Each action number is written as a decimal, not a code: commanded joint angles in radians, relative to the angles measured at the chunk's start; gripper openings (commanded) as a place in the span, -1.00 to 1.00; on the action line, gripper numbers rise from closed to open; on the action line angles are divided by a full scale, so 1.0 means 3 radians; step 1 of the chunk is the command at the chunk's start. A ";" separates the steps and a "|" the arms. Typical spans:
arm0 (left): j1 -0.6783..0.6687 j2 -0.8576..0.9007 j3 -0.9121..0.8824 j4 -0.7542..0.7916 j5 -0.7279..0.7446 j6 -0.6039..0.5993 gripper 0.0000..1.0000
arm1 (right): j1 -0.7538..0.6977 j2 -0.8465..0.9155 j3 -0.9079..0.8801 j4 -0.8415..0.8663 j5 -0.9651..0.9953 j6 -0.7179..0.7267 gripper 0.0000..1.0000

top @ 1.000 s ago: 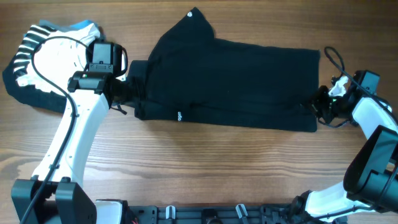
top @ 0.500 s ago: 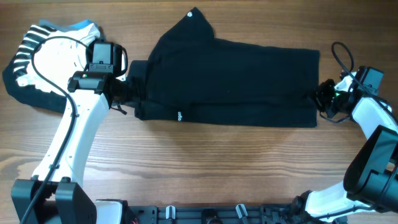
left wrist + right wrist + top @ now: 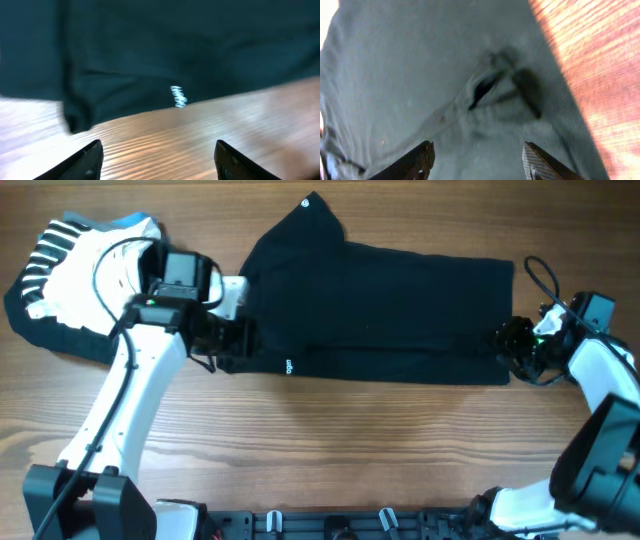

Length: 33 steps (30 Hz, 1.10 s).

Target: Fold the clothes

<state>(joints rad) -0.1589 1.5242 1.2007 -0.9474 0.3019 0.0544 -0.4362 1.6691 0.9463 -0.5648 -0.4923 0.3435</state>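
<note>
The shirt point(image 3: 400, 310) is plain black (save one small white mark point(image 3: 287, 366) near its hem). The counter point(image 3: 350, 450) is brown wood grain. The striped garment point(image 3: 38, 262) is black-and-white, the other garment point(image 3: 75, 255) white.

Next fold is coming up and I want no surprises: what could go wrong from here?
1. The left gripper is open over bare table, just short of the shirt hem near its white label; closing here would likely catch nothing.
2. The right gripper is open above a bunched wrinkle at the shirt's other end; it may pinch uneven layers and skew the fold.
3. The left arm's cable loops over the white garment; a wide sweep might drag it.
</note>
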 commanded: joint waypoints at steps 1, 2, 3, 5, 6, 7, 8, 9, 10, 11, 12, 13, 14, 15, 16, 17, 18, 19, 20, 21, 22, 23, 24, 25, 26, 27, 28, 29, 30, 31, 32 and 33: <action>-0.0278 0.0163 -0.0051 0.0084 0.0259 0.0420 0.43 | 0.0010 -0.0394 0.0041 -0.0167 -0.0083 -0.0275 0.25; -0.0350 0.0233 -0.0060 0.0151 0.0221 0.0420 0.44 | 0.0010 -0.0443 0.0041 -0.0211 -0.0084 -0.0273 0.27; -0.0423 0.0327 -0.0062 0.0234 0.0145 0.0420 0.42 | 0.0010 -0.0460 0.0041 -0.0244 -0.0084 -0.0273 0.28; -0.0533 0.0525 -0.0062 0.0388 -0.0025 0.0420 0.34 | 0.0011 -0.0456 0.0034 -0.0286 -0.0083 -0.0273 0.28; -0.0571 0.0633 -0.0062 0.0453 -0.0061 0.0421 0.34 | 0.0010 -0.0456 0.0033 -0.0298 -0.0081 -0.0275 0.29; -0.0614 0.0778 -0.0062 0.0538 -0.0064 0.0421 0.33 | 0.0011 -0.0456 0.0033 -0.0315 -0.0083 -0.0272 0.29; -0.0640 0.0881 -0.0062 0.0587 -0.0065 0.0421 0.30 | 0.0010 -0.0456 0.0033 -0.0317 -0.0081 -0.0272 0.29; -0.0661 0.0978 -0.0062 0.0638 -0.0081 0.0420 0.25 | 0.0011 -0.0456 0.0033 -0.0317 -0.0081 -0.0273 0.29; -0.0674 0.1043 -0.0062 0.0671 -0.0090 0.0420 0.24 | 0.0011 -0.0456 0.0033 -0.0317 -0.0081 -0.0271 0.30; -0.0682 0.1118 -0.0062 0.0722 -0.0102 0.0420 0.24 | 0.0011 -0.0456 0.0033 -0.0317 -0.0080 -0.0272 0.31; -0.0690 0.1176 -0.0062 0.0778 -0.0113 0.0420 0.16 | 0.0010 -0.0456 0.0033 -0.0315 -0.0080 -0.0272 0.31; -0.0699 0.1242 -0.0062 0.0857 -0.0128 0.0418 0.00 | 0.0010 -0.0456 0.0033 -0.0315 -0.0079 -0.0272 0.31; -0.0702 0.1278 -0.0062 0.0910 -0.0126 0.0417 -0.10 | 0.0010 -0.0456 0.0033 -0.0315 -0.0079 -0.0272 0.31; -0.0706 0.1291 -0.0062 0.0946 -0.0126 0.0411 -0.19 | 0.0011 -0.0456 0.0033 -0.0315 -0.0079 -0.0272 0.32; -0.0704 0.1291 -0.0062 0.0973 -0.0127 0.0407 -0.27 | 0.0011 -0.0456 0.0033 -0.0317 -0.0074 -0.0272 0.32; -0.0704 0.1291 -0.0062 0.0992 -0.0127 0.0406 -0.29 | 0.0011 -0.0456 0.0033 -0.0318 -0.0069 -0.0275 0.33; -0.0704 0.1291 -0.0062 0.1031 -0.0127 0.0406 -0.30 | 0.0010 -0.0456 0.0033 -0.0318 -0.0069 -0.0273 0.33; -0.0704 0.1291 -0.0062 0.1058 -0.0128 0.0407 -0.29 | 0.0010 -0.0456 0.0033 -0.0318 -0.0069 -0.0273 0.33; -0.0704 0.1291 -0.0062 0.1087 -0.0131 0.0407 -0.29 | 0.0011 -0.0456 0.0033 -0.0317 -0.0069 -0.0273 0.33; -0.0704 0.1291 -0.0062 0.1108 -0.0139 0.0407 -0.28 | 0.0011 -0.0456 0.0033 -0.0317 -0.0069 -0.0273 0.32; -0.0704 0.1291 -0.0062 0.1123 -0.0141 0.0407 -0.28 | 0.0010 -0.0456 0.0033 -0.0317 -0.0069 -0.0275 0.32; -0.0706 0.1294 -0.0062 0.1139 -0.0140 0.0407 -0.27 | 0.0011 -0.0456 0.0033 -0.0317 -0.0069 -0.0273 0.33; -0.0708 0.1301 -0.0064 0.1148 -0.0140 0.0407 -0.26 | 0.0010 -0.0456 0.0033 -0.0319 -0.0069 -0.0273 0.33; -0.0708 0.1314 -0.0064 0.1158 -0.0139 0.0407 -0.26 | 0.0010 -0.0456 0.0033 -0.0324 -0.0069 -0.0273 0.33; -0.0708 0.1328 -0.0064 0.1166 -0.0139 0.0407 -0.26 | 0.0010 -0.0456 0.0033 -0.0328 -0.0069 -0.0273 0.33; -0.0708 0.1345 -0.0064 0.1169 -0.0140 0.0407 -0.27 | 0.0010 -0.0456 0.0033 -0.0328 -0.0069 -0.0272 0.33; -0.0708 0.1361 -0.0064 0.1169 -0.0140 0.0406 -0.36 | 0.0010 -0.0456 0.0033 -0.0328 -0.0069 -0.0272 0.33; -0.0708 0.1361 -0.0064 0.1171 -0.0139 0.0404 -0.63 | 0.0010 -0.0456 0.0033 -0.0327 -0.0069 -0.0275 0.33; -0.0708 0.1359 -0.0062 0.1186 -0.0140 0.0388 -0.85 | 0.0010 -0.0456 0.0033 -0.0326 -0.0069 -0.0273 0.33; -0.0707 0.1358 -0.0060 0.1222 -0.0142 0.0296 -0.92 | 0.0010 -0.0456 0.0033 -0.0323 -0.0069 -0.0273 0.33; -0.0707 0.1358 -0.0050 0.1231 -0.0141 0.0263 -0.92 | 0.0010 -0.0456 0.0033 -0.0323 -0.0067 -0.0273 0.33; -0.0704 0.1358 -0.0032 0.1230 -0.0163 0.0231 -0.92 | 0.0010 -0.0456 0.0033 -0.0323 -0.0069 -0.0272 0.33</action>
<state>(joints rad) -0.3660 1.9171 1.1866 -0.5888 0.2596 0.1623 -0.4362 1.5406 0.9463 -0.6594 -0.4976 0.2817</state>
